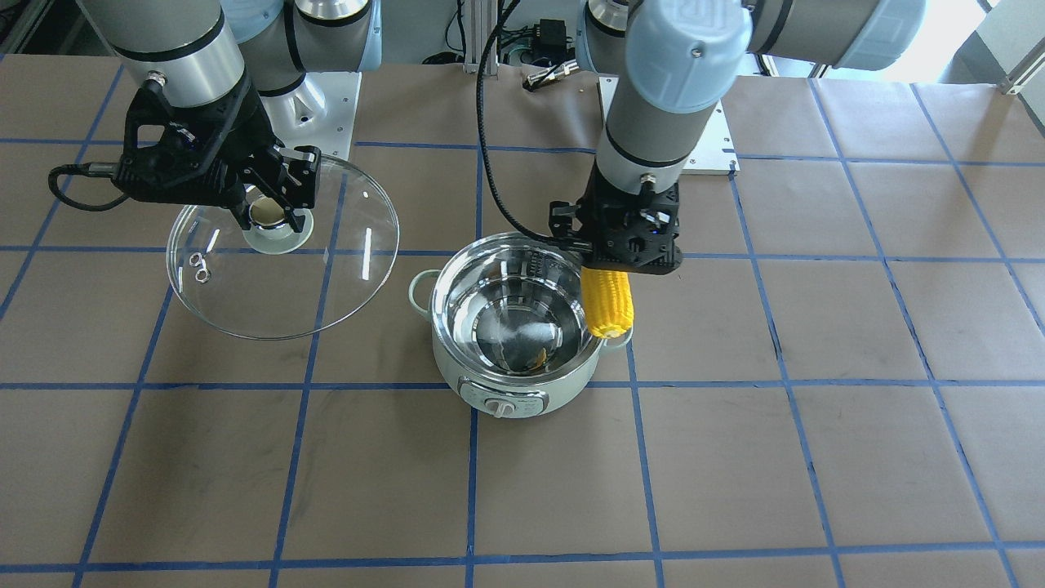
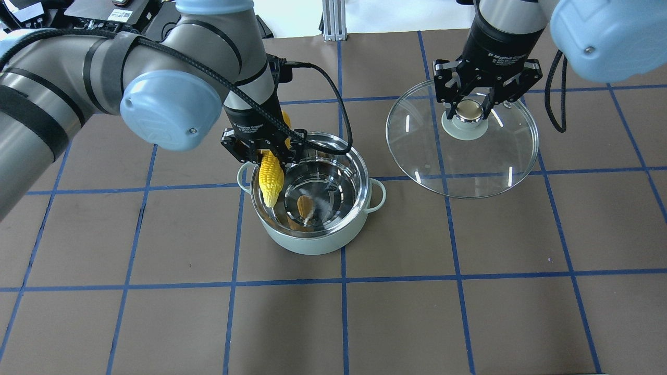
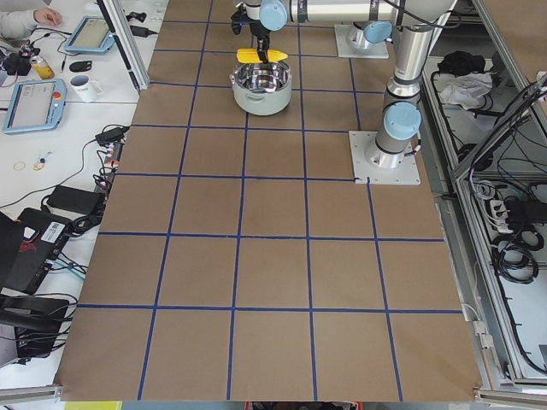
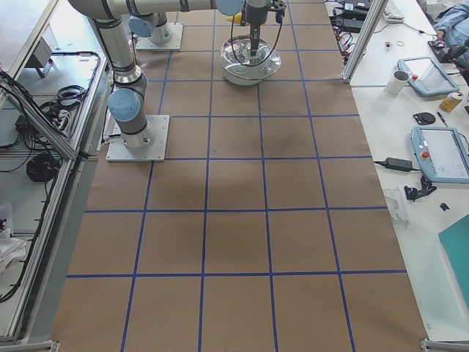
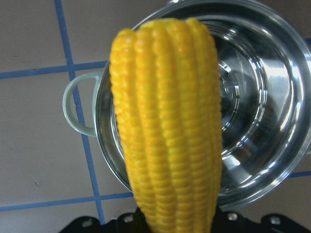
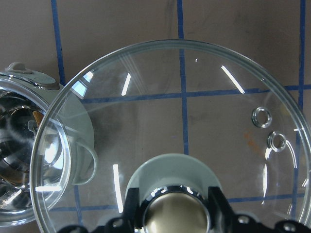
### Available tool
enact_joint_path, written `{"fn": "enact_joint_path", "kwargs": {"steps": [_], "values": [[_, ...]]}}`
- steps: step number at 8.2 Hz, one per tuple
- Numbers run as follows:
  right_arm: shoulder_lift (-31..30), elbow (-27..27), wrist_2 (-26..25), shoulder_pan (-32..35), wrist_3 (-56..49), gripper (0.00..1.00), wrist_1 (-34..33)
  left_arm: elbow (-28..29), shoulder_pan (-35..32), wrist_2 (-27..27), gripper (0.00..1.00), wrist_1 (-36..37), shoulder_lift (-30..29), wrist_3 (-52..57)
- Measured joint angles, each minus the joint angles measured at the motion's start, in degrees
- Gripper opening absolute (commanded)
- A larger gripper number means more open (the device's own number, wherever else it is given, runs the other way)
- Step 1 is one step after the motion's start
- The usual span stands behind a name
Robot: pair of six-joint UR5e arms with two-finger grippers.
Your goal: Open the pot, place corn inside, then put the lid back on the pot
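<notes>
Your left fingers [image 2: 256,155] clamp the corn [image 2: 271,176] over the open pot [image 2: 312,242]; your right fingers [image 2: 451,105] grip the lid [image 2: 464,161] beside it.

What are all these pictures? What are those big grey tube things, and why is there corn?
Those grey tubes are two robot arms at a table. Each ends in a two-finger gripper, a bit like a hand. All the pictures show the same moment from different cameras. One faces the robot, one looks over its shoulders, two look from the table's ends, and one sits on each wrist. That is why the corn looks huge in one picture. The left gripper holds the yellow corn above the edge of an open green pot. The right gripper holds the pot's glass lid by its knob, off to the side.
</notes>
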Motion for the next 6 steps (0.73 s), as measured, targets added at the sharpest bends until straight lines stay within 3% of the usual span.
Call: {"fn": "enact_joint_path", "kwargs": {"steps": [6], "values": [[0.0, 0.0, 0.0, 0.0, 0.0, 0.13, 0.1, -3.6, -3.3, -0.6, 0.0, 5.9, -5.5, -0.7]]}}
